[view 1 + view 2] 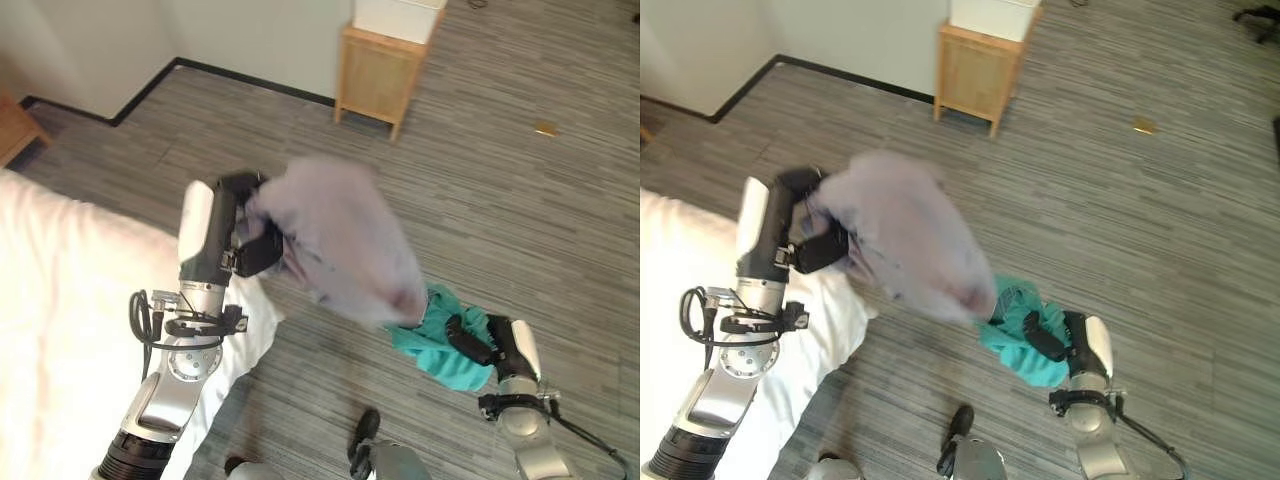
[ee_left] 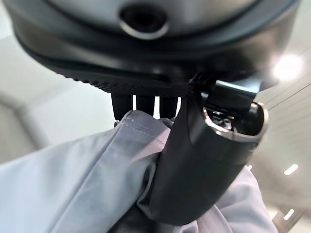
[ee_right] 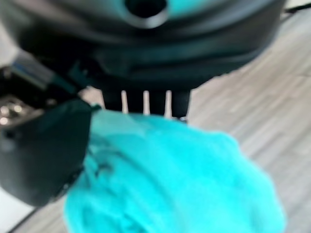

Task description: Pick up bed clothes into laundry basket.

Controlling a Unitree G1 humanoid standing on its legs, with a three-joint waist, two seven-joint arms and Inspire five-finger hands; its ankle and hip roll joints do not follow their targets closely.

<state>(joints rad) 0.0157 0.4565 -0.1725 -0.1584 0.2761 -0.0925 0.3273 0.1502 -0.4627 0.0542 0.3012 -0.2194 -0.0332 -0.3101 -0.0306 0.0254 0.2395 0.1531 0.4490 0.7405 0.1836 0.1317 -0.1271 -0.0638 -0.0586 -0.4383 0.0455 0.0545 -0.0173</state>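
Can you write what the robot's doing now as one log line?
left hand: holds grey garment | right hand: holds teal garment | bed: beside left arm

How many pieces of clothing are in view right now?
2. A grey garment gripped in the left robot hand, raised beside the bed; a teal garment gripped in the right robot hand, low over the floor. Others may be hidden.

The left hand (image 1: pixel 243 228) is raised with fingers clenched on cloth, and the right hand (image 1: pixel 478 345) is held low, likewise clenched on cloth.
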